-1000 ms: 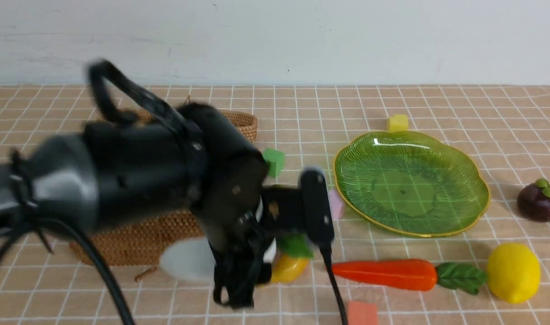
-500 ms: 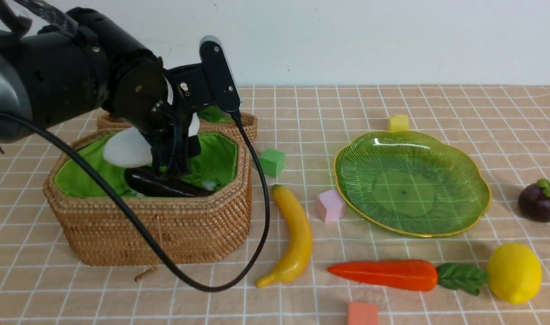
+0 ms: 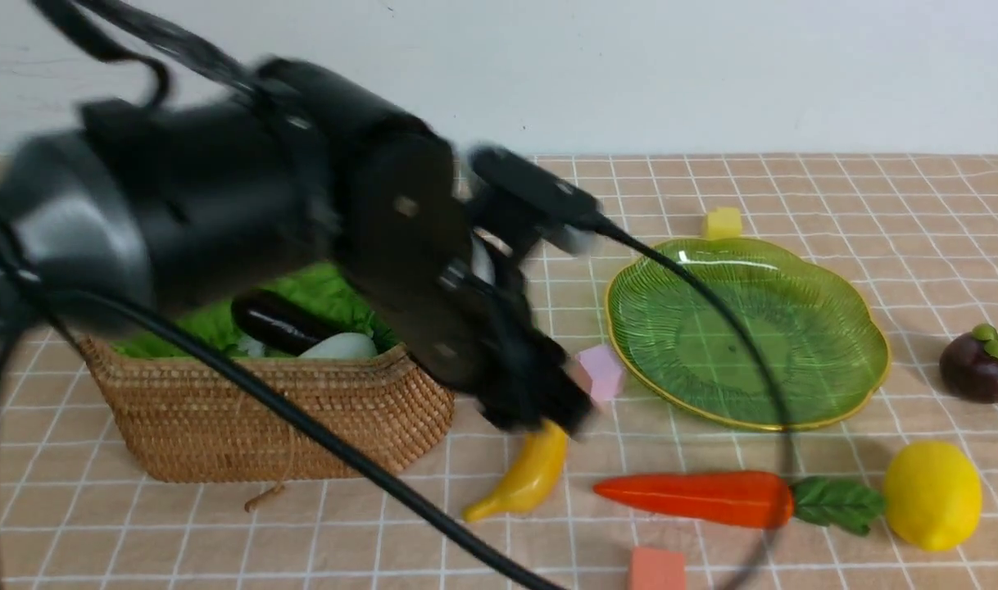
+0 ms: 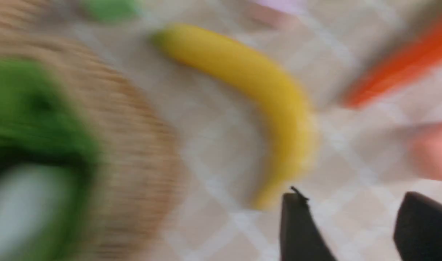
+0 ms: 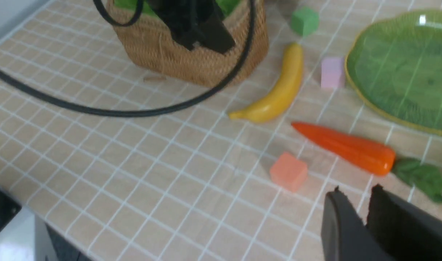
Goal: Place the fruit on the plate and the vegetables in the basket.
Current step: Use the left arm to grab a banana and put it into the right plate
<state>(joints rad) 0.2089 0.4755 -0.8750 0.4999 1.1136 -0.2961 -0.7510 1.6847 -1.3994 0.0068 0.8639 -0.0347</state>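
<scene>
Two of the three vegetables already lie in the basket (image 3: 261, 410): the eggplant (image 3: 274, 321) and the radish (image 3: 341, 346) rest on its green lining. The carrot (image 3: 696, 497) lies out on the table (image 3: 876, 197) in front of the plate (image 3: 745, 336), which holds nothing. All the fruit is on the table as well: the banana (image 3: 523, 483) just beside the basket's right front corner, the lemon (image 3: 932, 495) near the carrot's leaves, and the mangosteen (image 3: 981, 365) to the right of the plate. The left gripper (image 4: 351, 195) hangs over the far end of the banana with its jaws standing apart and nothing between them (both views of it are badly blurred, but no finger touches the fruit). The right gripper (image 5: 357, 190) hovers high up, its jaws drawn almost together on nothing. The banana looks like the next thing to take. It seems a moulded toy, so probably light and stiff, with a smooth, glossy skin that may slip. Closing across the thick middle of the curve should hold it best, since the tapered ends would likely squirt out or let it swing. The small pink block (image 3: 599, 370) sits close by and could be knocked.
</scene>
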